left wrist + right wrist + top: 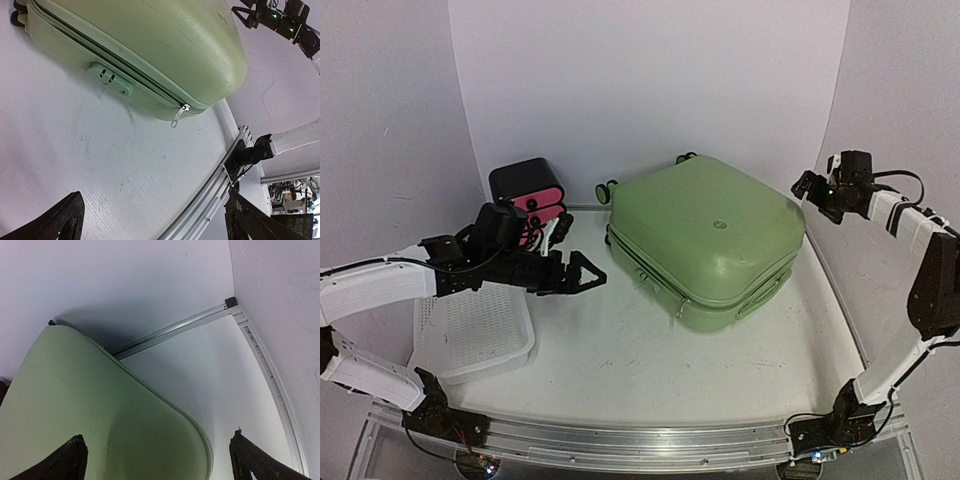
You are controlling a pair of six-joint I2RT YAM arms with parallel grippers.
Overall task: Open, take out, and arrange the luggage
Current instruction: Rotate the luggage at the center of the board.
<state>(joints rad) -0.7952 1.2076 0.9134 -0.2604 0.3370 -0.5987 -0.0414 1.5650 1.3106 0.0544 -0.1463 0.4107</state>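
One luggage, one basket, one drawer box

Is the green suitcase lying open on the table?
No, the luggage lies shut, with its two shells together along the zipper seam.

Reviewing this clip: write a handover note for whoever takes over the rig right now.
Left gripper: open, empty, hovering above the table to the left of the luggage.
Right gripper: open, empty, raised by the luggage's far right corner.
Luggage: lying flat, lid down, seam looks zipped; zipper pull hangs at the near corner.
Done: nothing visible yet.
Left to do: unzip, lift the lid, take out and arrange the contents. White basket and drawer box sit at the left.
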